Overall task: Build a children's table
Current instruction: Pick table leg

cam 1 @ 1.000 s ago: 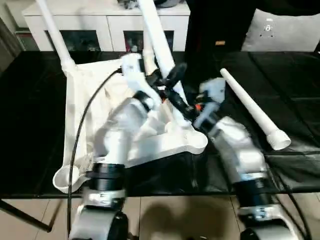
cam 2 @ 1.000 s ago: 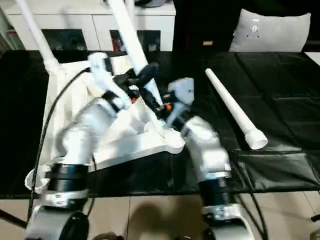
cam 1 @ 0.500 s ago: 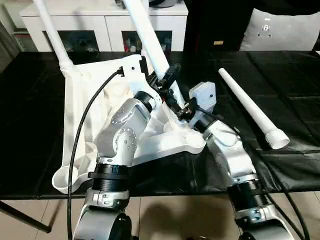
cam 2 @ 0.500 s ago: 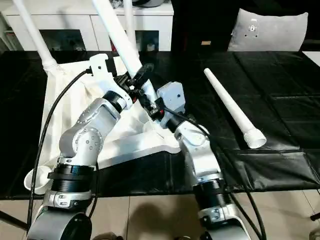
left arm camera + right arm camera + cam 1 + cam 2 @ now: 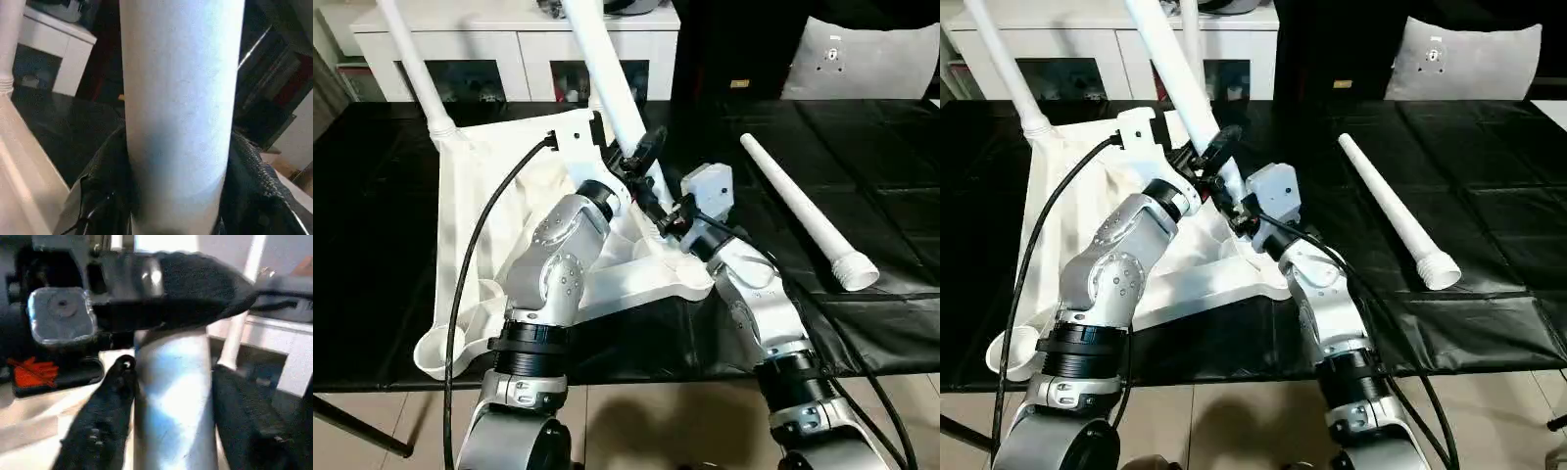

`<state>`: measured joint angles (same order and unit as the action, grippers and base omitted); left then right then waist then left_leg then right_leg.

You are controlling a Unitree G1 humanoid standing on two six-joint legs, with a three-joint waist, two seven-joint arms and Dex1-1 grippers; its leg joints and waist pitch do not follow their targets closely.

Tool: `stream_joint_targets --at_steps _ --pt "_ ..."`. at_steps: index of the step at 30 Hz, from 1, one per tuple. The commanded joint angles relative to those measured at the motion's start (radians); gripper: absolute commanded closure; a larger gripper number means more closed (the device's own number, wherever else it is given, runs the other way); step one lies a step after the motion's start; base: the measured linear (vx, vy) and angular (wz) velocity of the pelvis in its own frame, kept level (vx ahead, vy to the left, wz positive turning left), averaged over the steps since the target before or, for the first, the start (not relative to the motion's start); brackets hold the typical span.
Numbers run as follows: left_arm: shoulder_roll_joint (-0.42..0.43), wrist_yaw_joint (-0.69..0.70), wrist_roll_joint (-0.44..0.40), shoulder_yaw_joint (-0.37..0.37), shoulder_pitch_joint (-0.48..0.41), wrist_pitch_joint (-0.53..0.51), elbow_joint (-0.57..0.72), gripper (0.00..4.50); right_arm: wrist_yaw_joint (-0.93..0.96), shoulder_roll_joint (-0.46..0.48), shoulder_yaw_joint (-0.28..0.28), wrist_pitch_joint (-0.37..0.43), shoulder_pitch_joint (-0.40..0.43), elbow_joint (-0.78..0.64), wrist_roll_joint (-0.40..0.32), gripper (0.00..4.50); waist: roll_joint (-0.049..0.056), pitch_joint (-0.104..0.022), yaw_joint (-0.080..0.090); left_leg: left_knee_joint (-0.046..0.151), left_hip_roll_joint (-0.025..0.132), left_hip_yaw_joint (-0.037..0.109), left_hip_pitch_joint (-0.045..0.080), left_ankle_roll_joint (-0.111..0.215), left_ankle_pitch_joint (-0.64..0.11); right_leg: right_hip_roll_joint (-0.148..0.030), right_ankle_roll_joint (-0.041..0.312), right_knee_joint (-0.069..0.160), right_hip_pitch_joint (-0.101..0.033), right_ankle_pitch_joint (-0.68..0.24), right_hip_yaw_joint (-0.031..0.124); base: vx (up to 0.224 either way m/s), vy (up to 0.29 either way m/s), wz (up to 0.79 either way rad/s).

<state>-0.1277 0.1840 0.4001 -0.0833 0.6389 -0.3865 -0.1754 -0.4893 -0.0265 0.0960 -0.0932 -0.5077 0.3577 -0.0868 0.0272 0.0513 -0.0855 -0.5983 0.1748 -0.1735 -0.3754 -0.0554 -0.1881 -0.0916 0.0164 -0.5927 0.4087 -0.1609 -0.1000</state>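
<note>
Our left gripper (image 5: 641,157) and right gripper (image 5: 668,215) both clamp the leaning leg (image 5: 607,78) at the tabletop's (image 5: 480,206) near corner. A loose leg (image 5: 803,211) lies right; a cabinet (image 5: 509,44) stands behind.

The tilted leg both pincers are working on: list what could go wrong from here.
1. The tilted leg leans rather than standing straight over the tabletop; pressed down like this, it may jam in its socket.
2. The left pincer and right pincer crowd the same short stretch and could knock each other.
3. The spare leg lies loose and could roll.
</note>
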Motion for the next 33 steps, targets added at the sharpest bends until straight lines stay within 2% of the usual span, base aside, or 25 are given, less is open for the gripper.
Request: stream_joint_targets --at_steps 1,2,3,5,6,7,10,12,17,20,21,22,24,26,27,29,30,31,32,33 --pt "0.006 0.003 0.0 -0.005 0.029 0.009 0.007 2.56 -0.038 -0.005 0.006 0.014 0.003 -0.002 -0.024 1.76 -0.001 -0.072 0.003 0.069 0.051 0.018 0.006 0.08 -0.177 -0.057 0.186 0.064 -0.064 -0.17 0.053 0.0 0.0 0.0" --pt "0.014 0.006 0.002 -0.011 0.032 0.006 0.004 2.57 -0.046 -0.009 0.002 0.009 0.006 -0.007 -0.032 1.62 -0.001 -0.072 0.003 0.068 0.05 0.017 0.005 0.08 -0.172 -0.057 0.188 0.063 -0.064 -0.162 0.052 0.0 0.0 0.0" --pt "0.045 0.028 0.011 -0.023 0.041 -0.008 -0.01 2.57 -0.092 -0.033 -0.012 0.066 0.019 -0.042 -0.082 1.55 0.001 -0.072 0.002 0.068 0.051 0.017 0.007 0.083 -0.171 -0.058 0.194 0.062 -0.063 -0.155 0.052 0.0 0.0 0.0" --pt "0.06 0.043 0.015 -0.025 0.044 -0.018 -0.016 2.57 -0.11 -0.047 -0.019 0.09 0.024 -0.055 -0.101 1.52 -0.001 -0.072 0.002 0.066 0.048 0.017 0.006 0.092 -0.162 -0.054 0.198 0.06 -0.067 -0.14 0.052 0.0 0.0 0.0" --pt "0.085 0.074 0.022 -0.024 0.047 -0.037 -0.023 2.57 -0.126 -0.068 -0.031 0.104 0.029 -0.065 -0.115 1.35 -0.004 -0.072 0.001 0.066 0.048 0.017 0.007 0.095 -0.159 -0.056 0.196 0.06 -0.067 -0.141 0.052 0.0 0.0 0.0" --pt "0.097 0.09 0.025 -0.022 0.048 -0.048 -0.027 2.57 -0.144 -0.081 -0.036 0.121 0.033 -0.075 -0.13 1.2 -0.002 -0.072 0.0 0.066 0.048 0.017 0.007 0.094 -0.156 -0.057 0.197 0.059 -0.066 -0.151 0.052 0.0 0.0 0.0" --pt "0.144 0.158 0.042 -0.013 0.049 -0.094 -0.041 2.57 -0.226 -0.145 -0.074 0.274 0.048 -0.125 -0.217 1.04 -0.004 -0.072 0.0 0.065 0.049 0.016 0.007 0.094 -0.154 -0.057 0.203 0.059 -0.067 -0.157 0.053 0.0 0.0 0.0" --pt "0.164 0.192 0.05 -0.006 0.047 -0.113 -0.044 2.57 -0.251 -0.167 -0.106 0.32 0.047 -0.133 -0.265 0.91 -0.003 -0.072 -0.003 0.064 0.048 0.016 0.009 0.096 -0.151 -0.057 0.207 0.06 -0.066 -0.164 0.053 0.0 0.0 0.0" --pt "0.198 0.283 0.142 -0.032 0.054 -0.198 -0.045 2.57 -0.293 -0.232 -0.177 0.47 0.042 -0.166 -0.398 0.44 -0.003 -0.074 -0.006 0.061 0.047 0.014 0.008 0.089 -0.144 -0.059 0.223 0.058 -0.067 -0.159 0.051 0.0 0.0 0.0" --pt "0.228 0.371 0.205 -0.045 0.063 -0.261 -0.047 2.57 -0.356 -0.275 -0.211 0.56 0.035 -0.19 -0.483 0.23 -0.007 -0.073 -0.007 0.061 0.043 0.013 0.008 0.092 -0.141 -0.058 0.22 0.06 -0.07 -0.18 0.049 0.0 0.0 0.0" --pt "0.239 0.406 0.226 -0.043 0.064 -0.286 -0.043 2.57 -0.365 -0.284 -0.219 0.584 0.03 -0.19 -0.495 0.15 -0.005 -0.074 -0.007 0.061 0.045 0.014 0.007 0.091 -0.14 -0.058 0.217 0.06 -0.067 -0.185 0.05 0.0 0.0 0.0" --pt "0.25 0.441 0.24 -0.039 0.065 -0.306 -0.038 2.57 -0.378 -0.298 -0.219 0.613 0.025 -0.189 -0.5 0.15 -0.007 -0.073 -0.006 0.061 0.043 0.013 0.008 0.088 -0.143 -0.057 0.217 0.062 -0.067 -0.197 0.048 0.0 0.0 0.0" --pt "0.286 0.538 0.269 -0.01 0.065 -0.344 -0.012 2.57 -0.482 -0.36 -0.161 0.65 0.033 -0.2 -0.483 0.12 -0.01 -0.072 -0.007 0.061 0.042 0.012 0.009 0.084 -0.143 -0.056 0.216 0.063 -0.067 -0.212 0.048 0.0 0.0 0.0" --pt "0.306 0.588 0.279 0.012 0.064 -0.352 0.005 2.57 -0.532 -0.388 -0.13 0.665 0.038 -0.21 -0.484 0.12 -0.014 -0.072 -0.009 0.061 0.045 0.013 0.008 0.086 -0.136 -0.058 0.214 0.061 -0.068 -0.208 0.049 0.0 0.0 0.0" --pt "0.331 0.651 0.284 0.046 0.059 -0.355 0.03 2.57 -0.579 -0.405 -0.107 0.675 0.037 -0.222 -0.499 0.12 -0.012 -0.072 -0.01 0.061 0.046 0.013 0.007 0.087 -0.134 -0.06 0.213 0.06 -0.067 -0.209 0.05 0.0 0.0 0.0" --pt "0.331 0.652 0.285 0.046 0.059 -0.355 0.031 2.57 -0.58 -0.405 -0.107 0.676 0.037 -0.222 -0.499 0.12 -0.012 -0.071 -0.01 0.062 0.049 0.013 0.007 0.089 -0.135 -0.062 0.213 0.06 -0.067 -0.219 0.051 0.0 0.0 0.0" --pt "0.351 0.708 0.284 0.082 0.05 -0.355 0.059 2.57 -0.619 -0.41 -0.092 0.698 0.033 -0.239 -0.527 0.1 -0.013 -0.071 -0.011 0.061 0.049 0.013 0.008 0.086 -0.136 -0.062 0.214 0.062 -0.066 -0.225 0.05 0.0 0.0 0.0" --pt "0.351 0.708 0.284 0.082 0.05 -0.355 0.059 2.57 -0.619 -0.41 -0.092 0.698 0.033 -0.239 -0.527 0.1 -0.012 -0.071 -0.011 0.062 0.05 0.013 0.009 0.083 -0.141 -0.062 0.213 0.061 -0.066 -0.234 0.05 0.0 0.0 0.0" --pt "0.36 0.745 0.277 0.112 0.042 -0.344 0.082 2.57 -0.649 -0.407 -0.081 0.722 0.028 -0.252 -0.553 0.29 -0.016 -0.07 -0.01 0.063 0.049 0.013 0.008 0.084 -0.141 -0.06 0.21 0.062 -0.065 -0.238 0.051 0.0 0.0 0.0" --pt "0.358 0.756 0.274 0.123 0.039 -0.341 0.089 2.57 -0.664 -0.403 -0.073 0.732 0.024 -0.255 -0.558 0.41 -0.014 -0.07 -0.011 0.063 0.05 0.013 0.009 0.081 -0.145 -0.062 0.207 0.062 -0.065 -0.247 0.051 0.0 0.0 0.0"
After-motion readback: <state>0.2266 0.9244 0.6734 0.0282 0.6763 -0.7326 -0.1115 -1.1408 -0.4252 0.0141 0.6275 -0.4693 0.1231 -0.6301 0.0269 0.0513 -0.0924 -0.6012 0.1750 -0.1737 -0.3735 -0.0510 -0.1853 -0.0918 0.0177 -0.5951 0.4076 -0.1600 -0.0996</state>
